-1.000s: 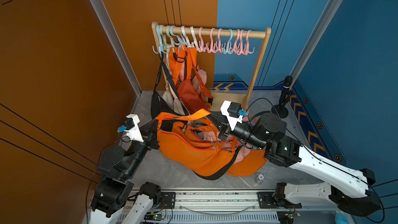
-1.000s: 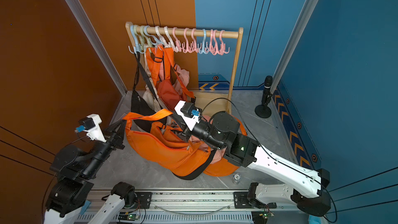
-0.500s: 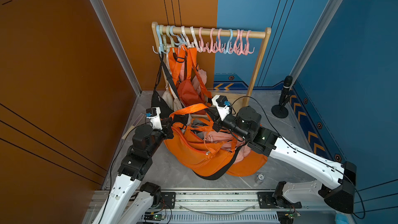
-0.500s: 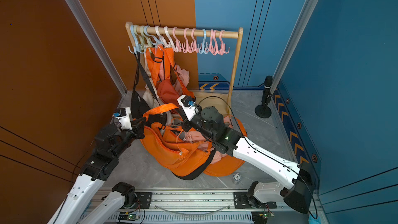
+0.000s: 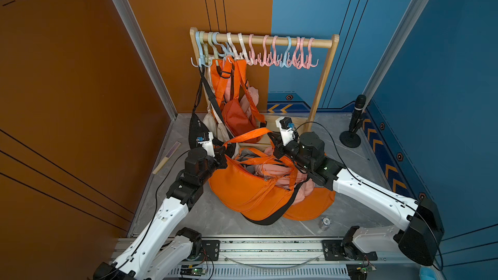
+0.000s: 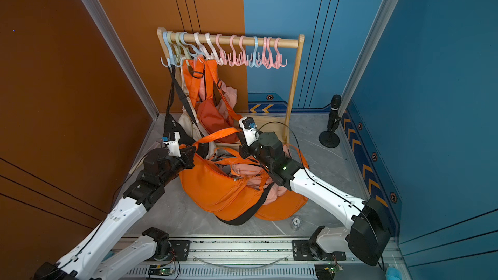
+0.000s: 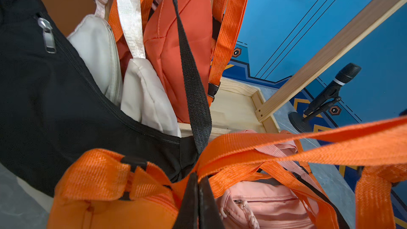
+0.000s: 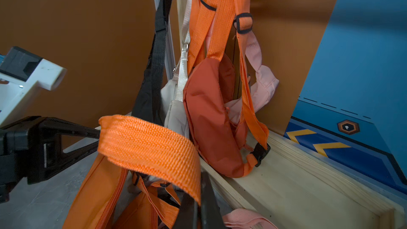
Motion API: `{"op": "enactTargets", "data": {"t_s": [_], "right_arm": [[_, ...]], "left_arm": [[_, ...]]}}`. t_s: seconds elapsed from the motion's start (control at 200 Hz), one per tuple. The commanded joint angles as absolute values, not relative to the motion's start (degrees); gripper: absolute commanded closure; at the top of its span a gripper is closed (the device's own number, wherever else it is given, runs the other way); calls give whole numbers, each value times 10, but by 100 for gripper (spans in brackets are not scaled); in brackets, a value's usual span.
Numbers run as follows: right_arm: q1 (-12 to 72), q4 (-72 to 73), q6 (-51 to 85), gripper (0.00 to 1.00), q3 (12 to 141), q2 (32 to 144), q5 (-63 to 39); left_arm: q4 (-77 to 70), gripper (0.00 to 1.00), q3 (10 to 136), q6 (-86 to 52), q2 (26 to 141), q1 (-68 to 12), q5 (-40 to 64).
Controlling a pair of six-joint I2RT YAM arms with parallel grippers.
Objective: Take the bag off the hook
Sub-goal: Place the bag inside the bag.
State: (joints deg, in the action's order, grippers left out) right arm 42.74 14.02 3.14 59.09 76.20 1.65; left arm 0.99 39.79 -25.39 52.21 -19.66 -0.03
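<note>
Both claws are now lower than a second ago, and the orange bag [image 5: 242,189] is still about as far from the wooden rack [image 5: 322,84].

The rack stands at the floor's back edge. The orange bag is off the hooks [image 5: 283,59]. It is slumped mid-floor on a pile of pink and orange bags, just in front of the rack's base, between the two arms and below both claws.

A black bag [image 5: 196,130] and a darker orange bag [image 5: 237,119] hang from hooks at the rail's left end.

The orange bag's strap [image 5: 248,133] arches up from claw to claw. The left claw [image 7: 198,177] is pinched fully together on the strap at the bag's left end. The right claw [image 8: 199,186] is likewise clamped tight on the strap's other end.
</note>
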Motion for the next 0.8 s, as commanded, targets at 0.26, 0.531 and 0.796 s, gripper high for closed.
{"op": "enactTargets", "data": {"t_s": [0.26, 0.531, 0.796], "right_arm": [[353, 203, 134, 79, 530, 799, 32], [317, 188, 170, 30, 530, 810, 39], [301, 167, 174, 10, 530, 782, 51]], "left_arm": [[0, 67, 390, -262, 557, -205, 4], [42, 29, 424, -239, 536, -207, -35], [84, 1, 483, -208, 517, -194, -56]]}}
